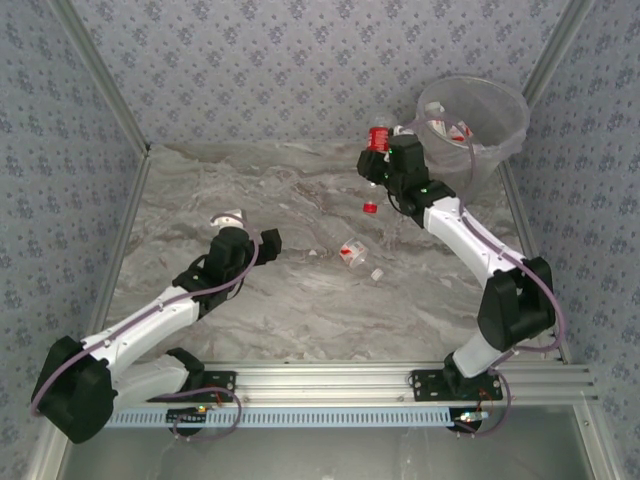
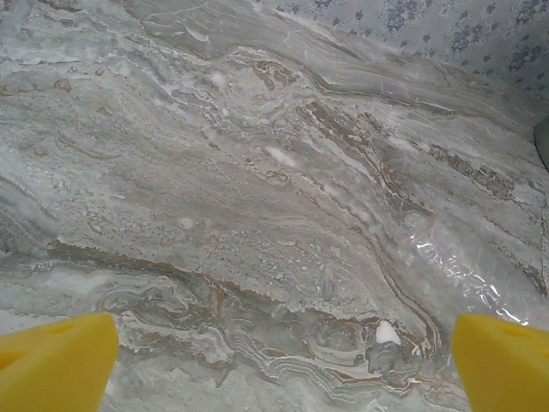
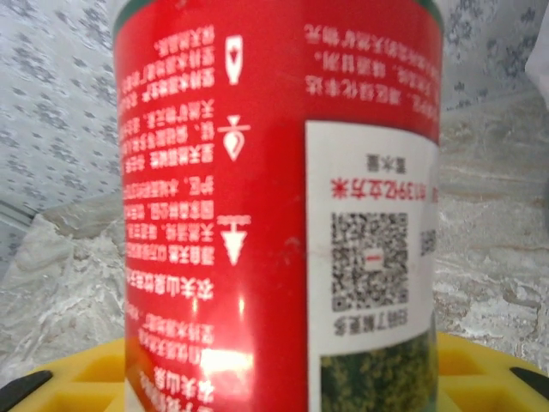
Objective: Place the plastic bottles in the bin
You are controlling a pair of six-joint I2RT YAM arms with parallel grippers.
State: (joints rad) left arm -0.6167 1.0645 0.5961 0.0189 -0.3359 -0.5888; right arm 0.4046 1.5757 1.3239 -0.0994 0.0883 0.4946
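Note:
My right gripper (image 1: 386, 163) is shut on a clear bottle with a red cap (image 1: 378, 136), held up just left of the bin (image 1: 505, 105). In the right wrist view the bottle's red label (image 3: 257, 172) stands between the yellow fingers (image 3: 77, 378) of that gripper (image 3: 283, 382). The bin is translucent and bag-lined, and holds a few bottles (image 1: 455, 130). On the table lie a clear bottle with a red label (image 1: 352, 252) and a white-capped one (image 1: 228, 217). My left gripper (image 1: 255, 241) (image 2: 283, 365) is open over bare marble beside the white-capped bottle.
The marble-patterned tabletop (image 1: 290, 300) is walled by patterned panels at the back and sides. A small white cap (image 1: 377, 273) lies near the labelled bottle. A shiny clear plastic shape (image 2: 455, 266) lies at the right of the left wrist view.

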